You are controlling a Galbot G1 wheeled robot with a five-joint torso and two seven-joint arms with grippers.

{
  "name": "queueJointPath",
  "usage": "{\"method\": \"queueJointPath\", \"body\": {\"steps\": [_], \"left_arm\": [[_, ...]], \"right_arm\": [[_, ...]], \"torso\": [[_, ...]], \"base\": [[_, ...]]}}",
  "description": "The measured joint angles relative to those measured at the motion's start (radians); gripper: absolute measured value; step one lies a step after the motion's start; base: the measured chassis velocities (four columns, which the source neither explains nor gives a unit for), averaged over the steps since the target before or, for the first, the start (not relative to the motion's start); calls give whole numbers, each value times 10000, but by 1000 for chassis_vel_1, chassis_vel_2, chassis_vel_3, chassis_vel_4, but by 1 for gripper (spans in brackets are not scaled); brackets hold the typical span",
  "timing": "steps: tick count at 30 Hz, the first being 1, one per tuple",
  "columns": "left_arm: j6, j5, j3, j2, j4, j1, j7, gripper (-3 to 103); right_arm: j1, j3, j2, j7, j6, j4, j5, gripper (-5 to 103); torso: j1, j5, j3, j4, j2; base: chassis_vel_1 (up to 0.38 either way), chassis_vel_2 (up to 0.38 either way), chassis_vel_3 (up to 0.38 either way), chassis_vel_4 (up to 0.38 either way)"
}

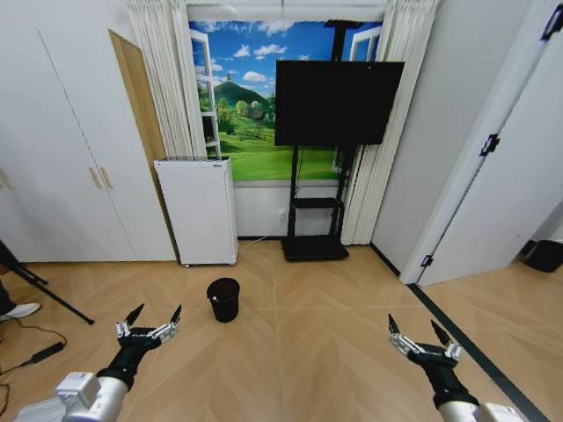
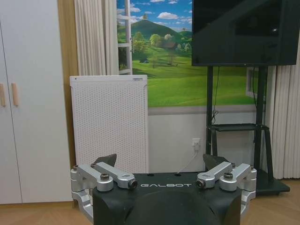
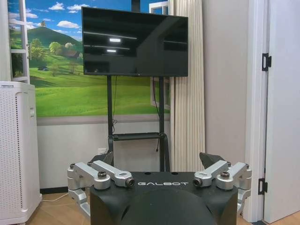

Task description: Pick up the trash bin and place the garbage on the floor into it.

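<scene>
Tan herringbone parquet [image 1: 334, 299] is spreading out in front of me, with a dark border strip [image 1: 466, 338] running along its right side toward the white door [image 1: 506, 193]. I am holding my left gripper [image 1: 151, 318] well above the floor on the left, its fingers standing apart with nothing between them. My right gripper [image 1: 420, 334] is hovering at the same height on the right, its fingers also spread and gripping nothing.

The trash bin [image 1: 223, 299], small, black and round, is standing upright on the bare wood ahead of me, between my two grippers but nearer the left one, and well apart from both. I am seeing nothing lying between it and my arms.

Behind the bin, a white perforated air purifier [image 1: 198, 209] is standing against the wall beside the white cupboards [image 1: 62, 158]. To its right, a dark television [image 1: 337, 102] is sitting on a black floor stand [image 1: 314, 224] in front of a mural of green hills [image 1: 251, 132], framed by pale curtains [image 1: 383, 123]. At the far left, a black tripod leg [image 1: 48, 294] and a cable [image 1: 40, 353] are resting on the floor, clear of the bin.
</scene>
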Motion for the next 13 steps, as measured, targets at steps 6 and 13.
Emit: {"method": "queueJointPath", "body": {"steps": [6,13], "left_arm": [[0,0,0,0,0,0,0,100],[0,0,0,0,0,0,0,100]], "right_arm": [[0,0,0,0,0,-1,0,100],[0,0,0,0,0,0,0,100]], "torso": [[0,0,0,0,0],[-1,0,0,0,0]], "base": [[0,0,0,0],[0,0,0,0]]}}
